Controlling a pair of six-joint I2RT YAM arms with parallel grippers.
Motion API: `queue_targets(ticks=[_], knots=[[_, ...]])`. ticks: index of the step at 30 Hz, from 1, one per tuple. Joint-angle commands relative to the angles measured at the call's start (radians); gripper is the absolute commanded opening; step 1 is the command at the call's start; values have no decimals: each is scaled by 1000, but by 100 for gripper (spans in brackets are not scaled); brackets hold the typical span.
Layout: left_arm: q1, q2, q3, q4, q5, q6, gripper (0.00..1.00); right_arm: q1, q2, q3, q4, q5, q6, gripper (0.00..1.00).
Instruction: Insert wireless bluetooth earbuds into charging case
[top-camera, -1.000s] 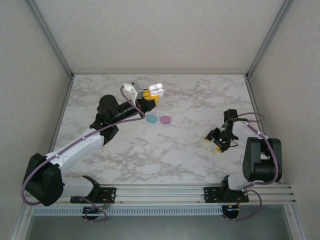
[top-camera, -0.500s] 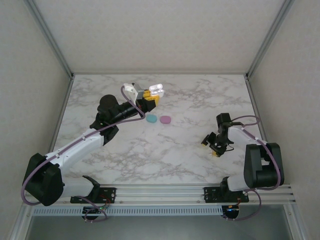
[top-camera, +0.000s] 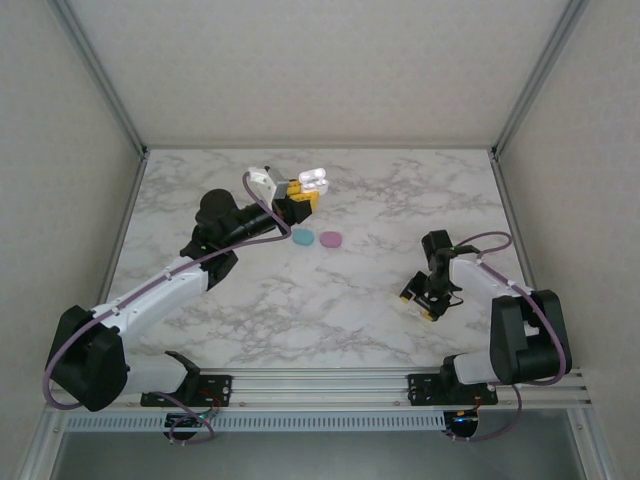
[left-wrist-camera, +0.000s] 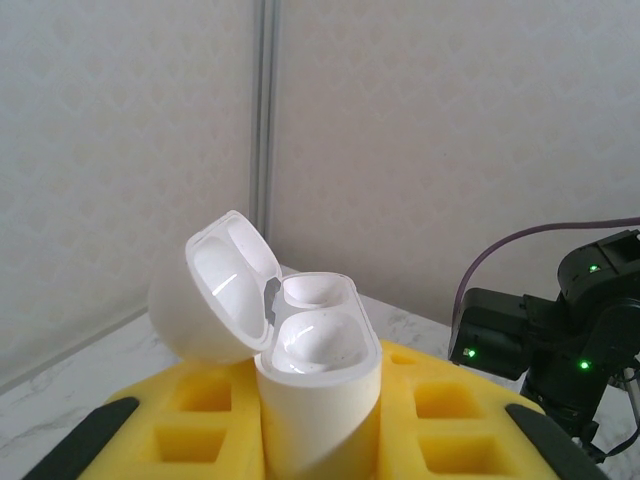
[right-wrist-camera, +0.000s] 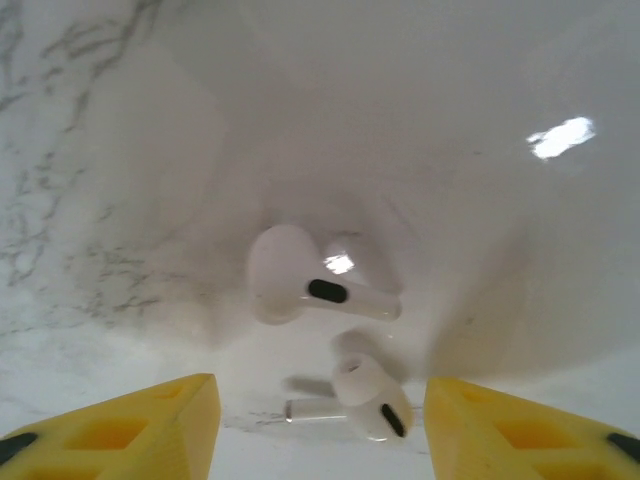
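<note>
My left gripper (top-camera: 298, 197) is raised over the far middle of the table, shut on a white charging case (left-wrist-camera: 320, 370) between its yellow fingers (left-wrist-camera: 170, 430). The case stands upright with its lid (left-wrist-camera: 215, 290) hinged open and both wells empty; from above the case (top-camera: 313, 179) shows bright white. Two white earbuds lie on the marble under my right gripper (top-camera: 425, 298). One earbud (right-wrist-camera: 285, 275) lies farther out. The other earbud (right-wrist-camera: 370, 395) lies between the yellow fingertips without touching them. My right gripper (right-wrist-camera: 320, 402) is open.
A teal oval case (top-camera: 302, 237) and a pink oval case (top-camera: 331, 239) lie side by side on the marble table (top-camera: 300, 300), just in front of the left gripper. Frame posts and walls border the table. The right arm (left-wrist-camera: 560, 320) shows in the left wrist view.
My right gripper has shifted left and toward the near edge, over the earbuds, with its jaws a little narrower. The left arm and the case have stayed still.
</note>
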Motion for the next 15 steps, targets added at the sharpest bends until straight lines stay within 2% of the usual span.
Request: queue_targets(ticks=[1,6,15], knots=[[-2,0,27,-3,10,5,0,9,18,25,-50,82,6,53],[-3,-9,22,-13,6,12,0,18,33,28,-37,82,2,44],[-3,-12,21,-21,3,15,0,56,84,65,-38,60,-67,33]])
